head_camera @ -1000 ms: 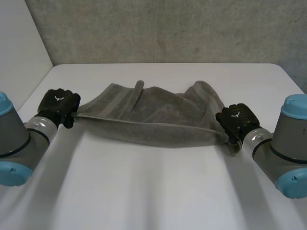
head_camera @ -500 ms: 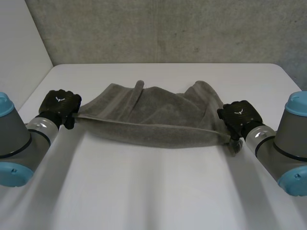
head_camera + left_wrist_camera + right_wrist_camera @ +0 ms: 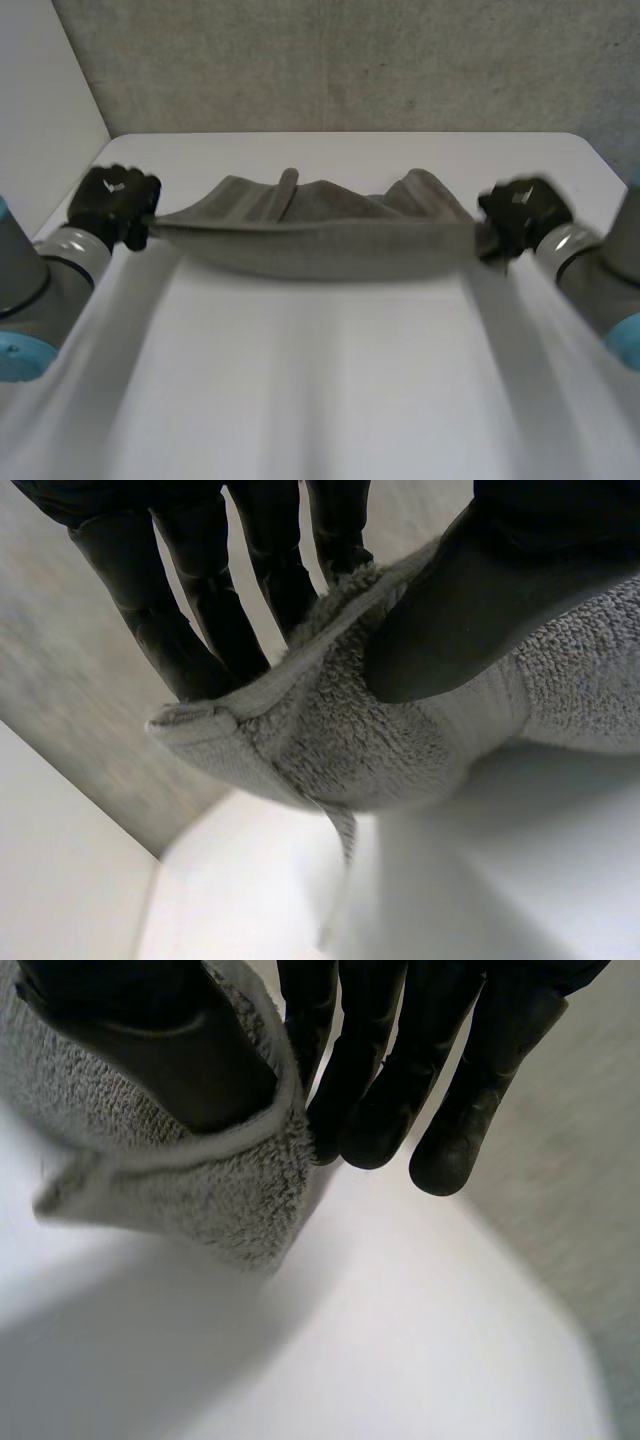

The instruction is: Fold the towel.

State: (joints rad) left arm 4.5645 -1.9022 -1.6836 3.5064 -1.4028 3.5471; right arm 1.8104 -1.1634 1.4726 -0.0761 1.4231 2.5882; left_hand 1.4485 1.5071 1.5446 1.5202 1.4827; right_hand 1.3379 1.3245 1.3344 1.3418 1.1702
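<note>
A grey towel [image 3: 320,240] hangs stretched between my two hands above the white table [image 3: 330,380], sagging in the middle, its far part bunched behind. My left hand [image 3: 112,198] holds the towel's left corner; in the left wrist view the thumb [image 3: 470,610] presses the towel [image 3: 350,740] against the fingers [image 3: 200,630]. My right hand [image 3: 522,212] holds the right corner; in the right wrist view its thumb [image 3: 160,1050] pinches the towel [image 3: 180,1185] against the fingers [image 3: 380,1090].
A grey wall [image 3: 340,60] stands behind the table's far edge. A white side panel [image 3: 40,110] rises at the left. Bare tabletop lies in front of the towel.
Both hands have risen, lifting the towel's near edge off the table and pulling it taut. The arms are still in motion.
</note>
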